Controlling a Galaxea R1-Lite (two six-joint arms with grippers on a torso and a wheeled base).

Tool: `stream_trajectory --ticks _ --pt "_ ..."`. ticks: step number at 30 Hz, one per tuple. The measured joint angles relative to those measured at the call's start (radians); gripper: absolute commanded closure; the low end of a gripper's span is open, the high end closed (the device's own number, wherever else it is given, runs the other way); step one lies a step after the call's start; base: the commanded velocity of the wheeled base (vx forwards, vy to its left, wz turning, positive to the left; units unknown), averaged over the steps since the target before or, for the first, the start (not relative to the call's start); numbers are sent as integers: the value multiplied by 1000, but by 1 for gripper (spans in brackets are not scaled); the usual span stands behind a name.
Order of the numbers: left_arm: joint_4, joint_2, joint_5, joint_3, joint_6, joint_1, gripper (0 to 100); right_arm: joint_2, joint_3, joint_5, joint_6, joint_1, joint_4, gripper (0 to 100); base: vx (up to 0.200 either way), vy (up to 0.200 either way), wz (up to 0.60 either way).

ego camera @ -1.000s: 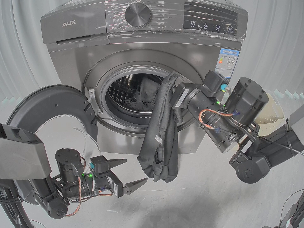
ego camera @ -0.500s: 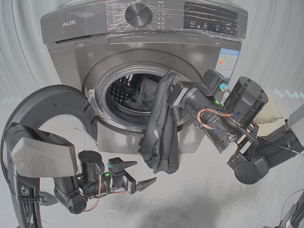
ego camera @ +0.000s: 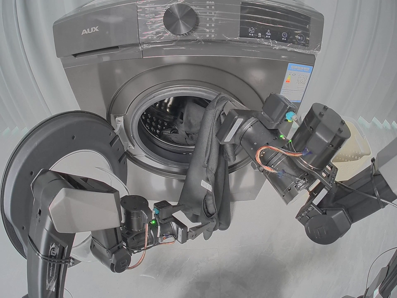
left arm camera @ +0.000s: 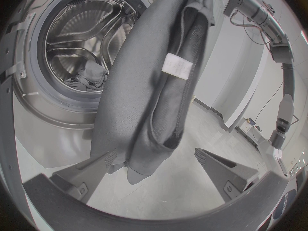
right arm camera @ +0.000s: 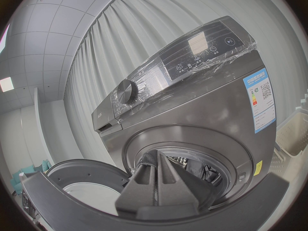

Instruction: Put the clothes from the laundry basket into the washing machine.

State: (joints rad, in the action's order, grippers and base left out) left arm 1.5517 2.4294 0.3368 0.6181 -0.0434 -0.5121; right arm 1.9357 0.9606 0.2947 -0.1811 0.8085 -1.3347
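Currently right gripper jaws clenched on dark garment at washing machine mouth, left gripper jaws spread at its hem; bulk hangs outside, early release likely drops it on floor.

We're in a lab or demo room, not a home: a washing machine with plastic film over its panel, grey curtains all round, office ceiling tiles, bare pale floor.
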Motion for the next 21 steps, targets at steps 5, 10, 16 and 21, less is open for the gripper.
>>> stream_trajectory --ticks 5,10,16,21 --pt "0 31 -4 27 -6 -4 0 0 -1 0 0 3 -1 100 0 0 0" --pt "0 49 -3 47 -8 -8 0 4 -1 0 -3 4 -1 100 0 0 0" --pt "1 69 -1 75 -9 -16 0 13 0 0 -9 9 -4 100 0 0 0" --pt "0 91 4 93 -8 -18 0 19 0 0 -9 11 -6 100 0 0 0"
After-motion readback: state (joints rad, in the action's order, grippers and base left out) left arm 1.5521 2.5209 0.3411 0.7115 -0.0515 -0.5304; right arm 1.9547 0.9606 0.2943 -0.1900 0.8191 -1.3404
